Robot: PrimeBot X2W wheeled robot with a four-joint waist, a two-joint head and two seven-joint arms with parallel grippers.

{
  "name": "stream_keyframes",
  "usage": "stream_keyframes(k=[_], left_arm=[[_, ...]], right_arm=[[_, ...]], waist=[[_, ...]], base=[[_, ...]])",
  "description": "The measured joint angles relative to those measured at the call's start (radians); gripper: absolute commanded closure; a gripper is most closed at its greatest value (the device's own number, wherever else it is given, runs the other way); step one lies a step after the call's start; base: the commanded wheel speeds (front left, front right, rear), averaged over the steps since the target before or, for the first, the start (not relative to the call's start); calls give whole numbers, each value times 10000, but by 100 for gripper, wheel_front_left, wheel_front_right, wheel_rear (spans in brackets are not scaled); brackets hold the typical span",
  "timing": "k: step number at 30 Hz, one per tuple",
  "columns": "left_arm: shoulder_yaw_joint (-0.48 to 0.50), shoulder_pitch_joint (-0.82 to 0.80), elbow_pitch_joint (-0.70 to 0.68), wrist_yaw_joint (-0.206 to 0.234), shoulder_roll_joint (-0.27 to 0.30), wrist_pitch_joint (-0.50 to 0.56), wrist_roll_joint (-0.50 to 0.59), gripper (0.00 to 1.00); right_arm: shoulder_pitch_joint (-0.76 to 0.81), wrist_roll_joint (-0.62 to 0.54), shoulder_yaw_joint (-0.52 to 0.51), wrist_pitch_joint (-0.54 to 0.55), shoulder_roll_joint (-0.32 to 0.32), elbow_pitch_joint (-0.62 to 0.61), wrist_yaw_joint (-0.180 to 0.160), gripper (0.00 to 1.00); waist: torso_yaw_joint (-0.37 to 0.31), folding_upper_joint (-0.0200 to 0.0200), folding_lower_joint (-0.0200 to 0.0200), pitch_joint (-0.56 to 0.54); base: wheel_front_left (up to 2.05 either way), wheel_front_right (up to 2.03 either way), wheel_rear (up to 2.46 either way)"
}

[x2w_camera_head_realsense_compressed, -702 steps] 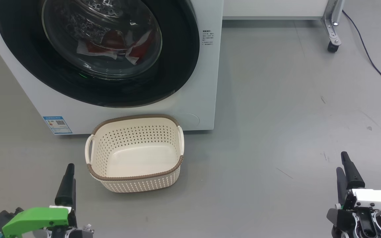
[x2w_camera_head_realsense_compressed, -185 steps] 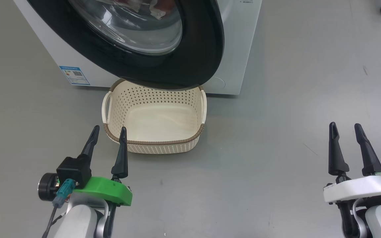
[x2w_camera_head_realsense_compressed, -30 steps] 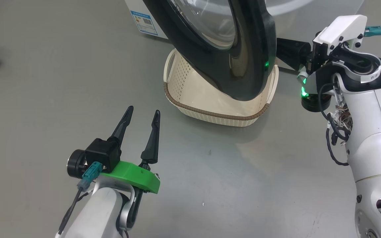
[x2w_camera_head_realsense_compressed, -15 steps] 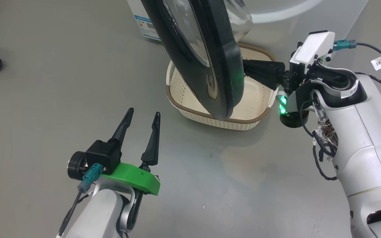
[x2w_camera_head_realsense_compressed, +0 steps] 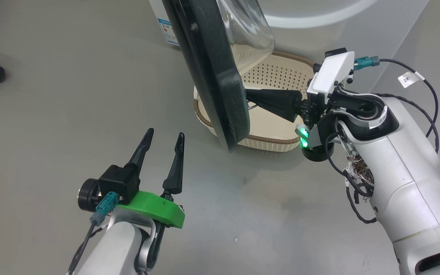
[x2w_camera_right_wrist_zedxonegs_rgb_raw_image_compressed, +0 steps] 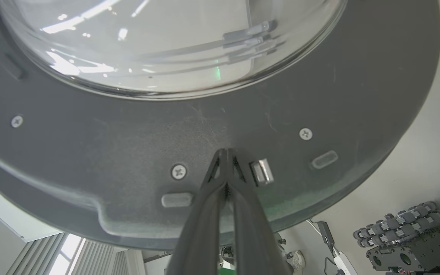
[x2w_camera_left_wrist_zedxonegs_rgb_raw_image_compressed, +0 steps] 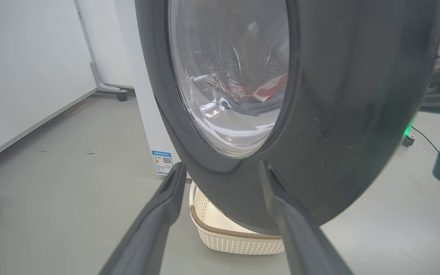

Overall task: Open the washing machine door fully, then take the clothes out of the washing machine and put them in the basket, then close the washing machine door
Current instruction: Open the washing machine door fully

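Head view, right gripper [x2w_camera_head_realsense_compressed: 248, 95] clenched shut, tips against inner face of washing machine door [x2w_camera_head_realsense_compressed: 212, 76], basket [x2w_camera_head_realsense_compressed: 266, 139] just beneath, left gripper [x2w_camera_head_realsense_compressed: 165, 133] spread, holding nothing; left wrist view, red clothes [x2w_camera_left_wrist_zedxonegs_rgb_raw_image_compressed: 269, 89] inside washing machine [x2w_camera_left_wrist_zedxonegs_rgb_raw_image_compressed: 145, 107], behind door glass ahead of it.

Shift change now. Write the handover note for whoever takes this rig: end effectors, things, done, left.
Left end effector: open, empty, hovering before the washing machine door, outer face.
Right end effector: shut, empty, tips at the door's inner rim beside the latch.
Door partly open, above the empty basket. Red clothes inside the washing machine.
Done: door unlatched.
Left: open fully, move clothes to basket, close door.
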Motion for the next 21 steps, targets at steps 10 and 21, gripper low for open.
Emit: stream_keyframes(k=[10, 21], left_arm=[[194, 2, 4, 4, 0, 0, 36, 0], [483, 191, 245, 4, 2, 0, 265, 0]], right_arm=[[124, 144, 280, -642, 31, -194, 2, 100], [801, -1446, 255, -1873, -771, -545, 575, 100]], waist=[[-140, 0, 0, -57], [-583, 0, 0, -650]], base=[[0, 0, 0], [0, 0, 0]])
